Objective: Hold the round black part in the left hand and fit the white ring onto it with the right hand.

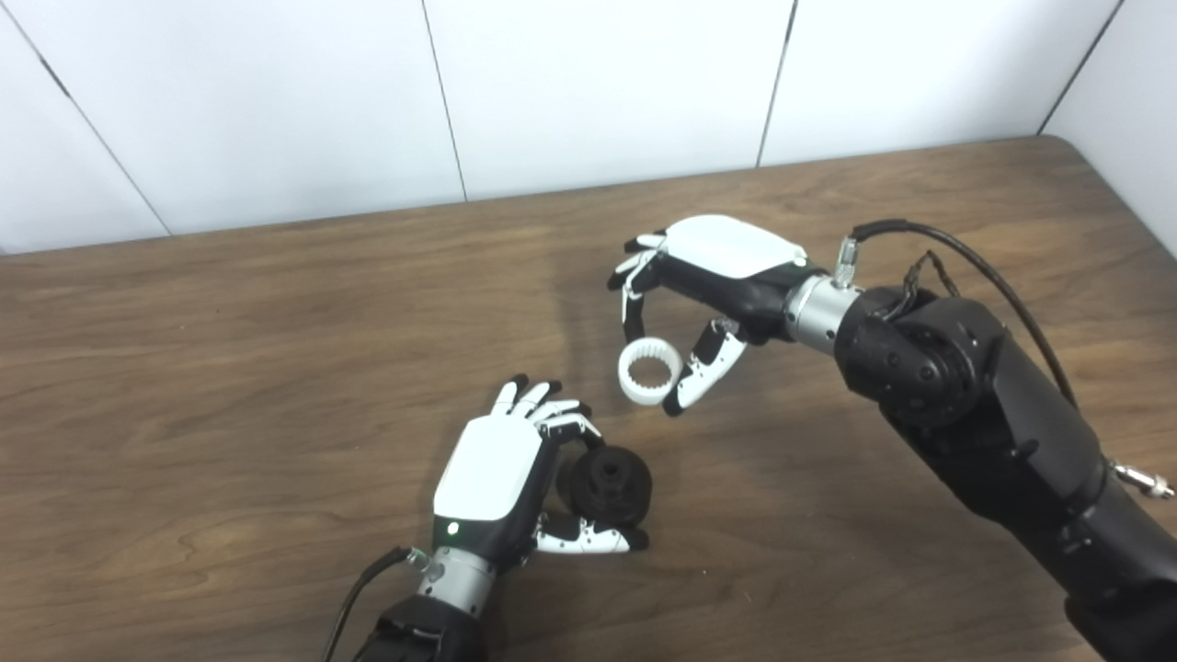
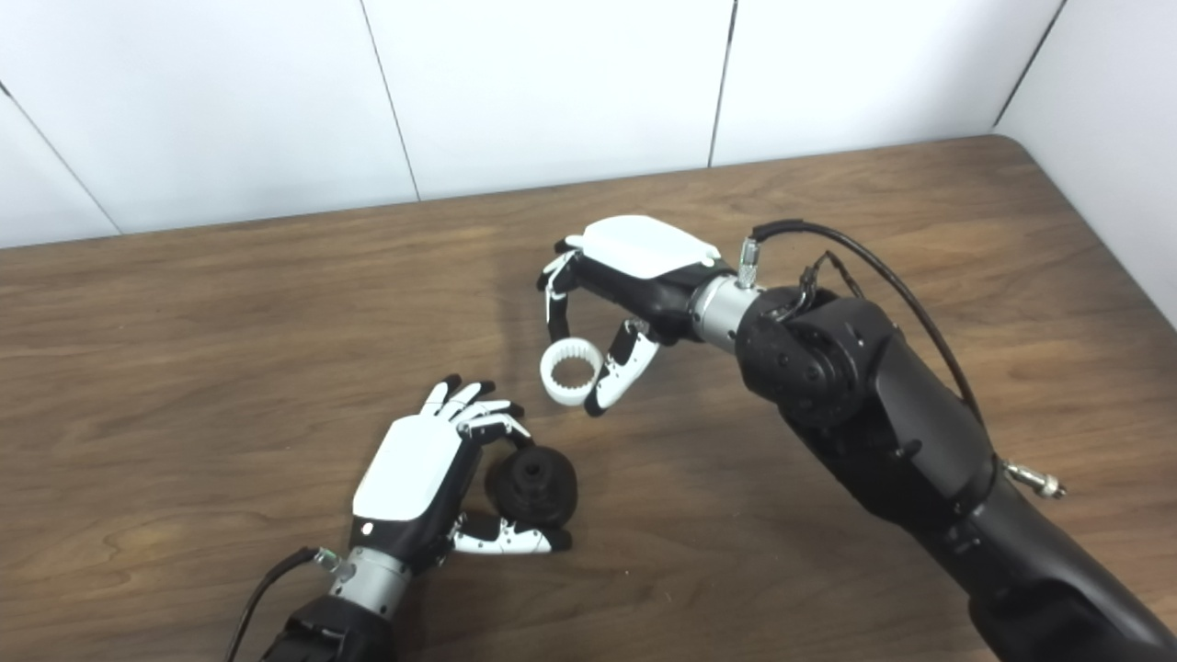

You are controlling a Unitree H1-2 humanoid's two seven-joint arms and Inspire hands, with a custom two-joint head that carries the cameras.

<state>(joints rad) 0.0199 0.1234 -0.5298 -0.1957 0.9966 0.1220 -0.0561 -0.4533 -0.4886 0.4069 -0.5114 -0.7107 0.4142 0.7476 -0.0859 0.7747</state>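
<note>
Surface: we see a brown wooden desk (image 1: 230, 368) against white wall panels (image 1: 598, 83).
Left hand (image 1: 501, 478): near the desk's front edge, its fingers and thumb are closed on the round black part (image 1: 607, 485).
Right hand (image 1: 708, 285): mid-desk, we see the white ring (image 1: 649, 371) pinched between fingertip and thumb.
Ring to part: apart, ring behind and above the part.
</note>
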